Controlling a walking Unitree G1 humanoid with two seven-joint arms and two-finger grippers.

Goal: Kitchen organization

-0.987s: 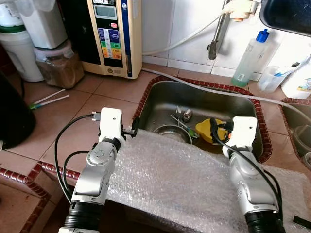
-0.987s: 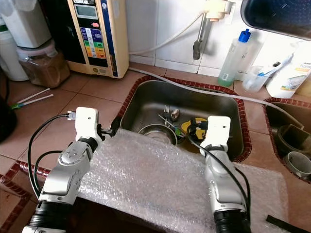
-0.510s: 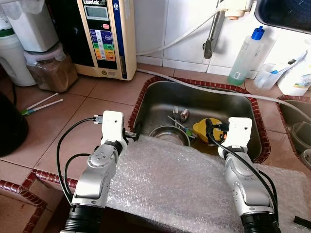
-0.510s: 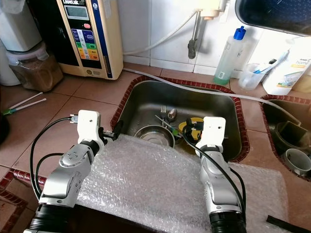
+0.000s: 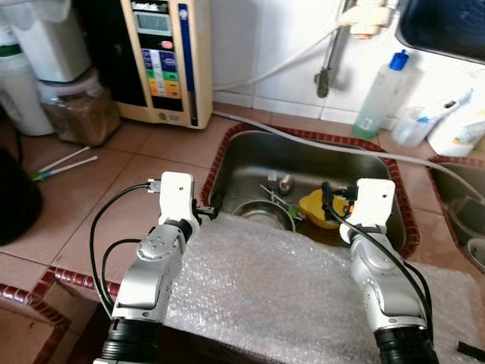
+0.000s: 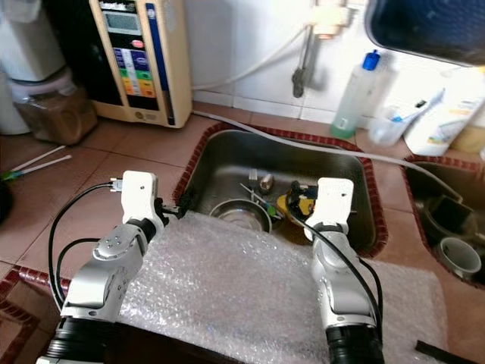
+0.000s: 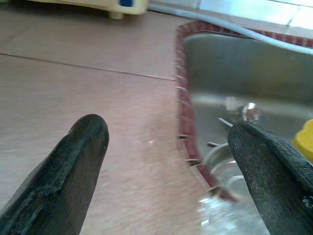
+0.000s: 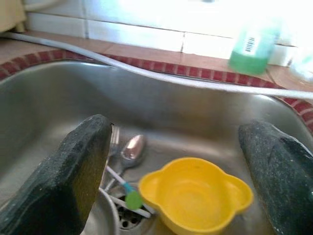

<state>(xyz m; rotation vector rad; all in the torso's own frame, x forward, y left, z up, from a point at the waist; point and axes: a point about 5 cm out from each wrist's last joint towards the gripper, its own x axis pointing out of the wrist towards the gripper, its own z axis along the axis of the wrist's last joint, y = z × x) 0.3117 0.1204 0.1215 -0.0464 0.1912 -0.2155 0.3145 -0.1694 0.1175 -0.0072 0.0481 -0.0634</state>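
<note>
Where steel curves: glossy yellow bowl [image 8: 195, 198]

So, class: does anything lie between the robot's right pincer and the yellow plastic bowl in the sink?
Nothing visible does. The right pincer is open above the steel sink, and the yellow plastic bowl sits directly ahead between its fingers, with cutlery off to one side.
</note>
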